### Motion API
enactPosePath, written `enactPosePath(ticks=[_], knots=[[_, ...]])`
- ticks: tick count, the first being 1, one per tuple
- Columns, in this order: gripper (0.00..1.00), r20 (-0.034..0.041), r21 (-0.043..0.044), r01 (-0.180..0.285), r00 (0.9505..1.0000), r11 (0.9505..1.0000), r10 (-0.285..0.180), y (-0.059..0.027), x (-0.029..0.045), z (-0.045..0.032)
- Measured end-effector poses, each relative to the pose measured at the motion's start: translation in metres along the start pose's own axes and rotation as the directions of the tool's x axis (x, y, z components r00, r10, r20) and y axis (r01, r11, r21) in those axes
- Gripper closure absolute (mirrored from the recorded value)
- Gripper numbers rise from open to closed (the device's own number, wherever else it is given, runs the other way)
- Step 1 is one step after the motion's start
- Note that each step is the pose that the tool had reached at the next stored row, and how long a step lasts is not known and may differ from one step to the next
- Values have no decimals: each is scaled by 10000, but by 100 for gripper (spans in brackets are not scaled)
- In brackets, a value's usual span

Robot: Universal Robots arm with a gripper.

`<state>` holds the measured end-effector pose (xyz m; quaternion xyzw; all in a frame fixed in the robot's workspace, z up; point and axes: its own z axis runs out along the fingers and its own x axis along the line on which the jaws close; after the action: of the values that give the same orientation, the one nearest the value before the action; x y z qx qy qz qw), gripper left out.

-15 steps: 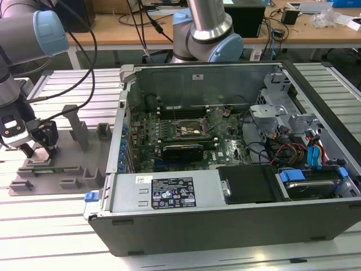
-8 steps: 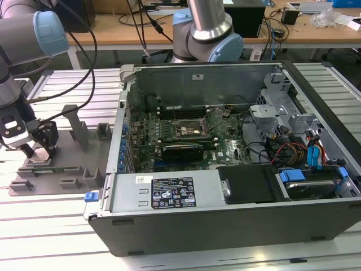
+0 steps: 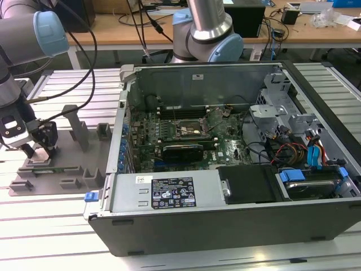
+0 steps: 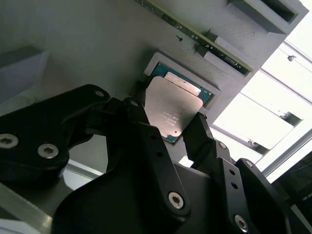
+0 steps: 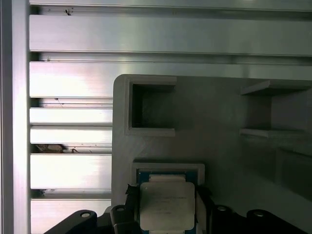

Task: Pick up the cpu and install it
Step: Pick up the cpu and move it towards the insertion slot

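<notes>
Fingers (image 4: 139, 117) of the gripper (image 4: 168, 124) stand closed down to the width of the cpu (image 4: 173, 105), one black pad against each of two opposite edges. As far as both wrist views show, they have hold of it. The chip lies flat between them with its silvery top up, seated in a shallow framed pocket of the grey moulded tray (image 4: 97, 48). A strip of its green board shows at the pocket's far side from the fingers.

In the exterior view the gripper (image 3: 35, 148) hangs low over that tray (image 3: 73, 164) on the slatted metal surface (image 3: 56, 226). The open computer case (image 3: 225, 192) and its motherboard socket (image 3: 189, 129) lie well apart from the fingers.

The step in hand looks like the pick-up from the tray. Doing it well calls for even pressure on both edges, firm enough not to slip and never on the corners. The chip should rise straight out of the pocket and stay level, so its rim does not catch the frame and its underside is not scraped.
</notes>
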<state>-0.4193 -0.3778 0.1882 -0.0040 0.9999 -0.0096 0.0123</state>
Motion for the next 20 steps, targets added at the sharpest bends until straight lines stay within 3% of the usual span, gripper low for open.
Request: enactPosePath(ticks=[4, 15, 20], knots=[[45, 2, -1, 0, 10000, 10000, 0, 0, 0, -2], [45, 0, 0, 1, 10000, 10000, -1, -7, -10, -399], [45, 1, -1, 0, 10000, 10000, 0, -10, -19, -751]])
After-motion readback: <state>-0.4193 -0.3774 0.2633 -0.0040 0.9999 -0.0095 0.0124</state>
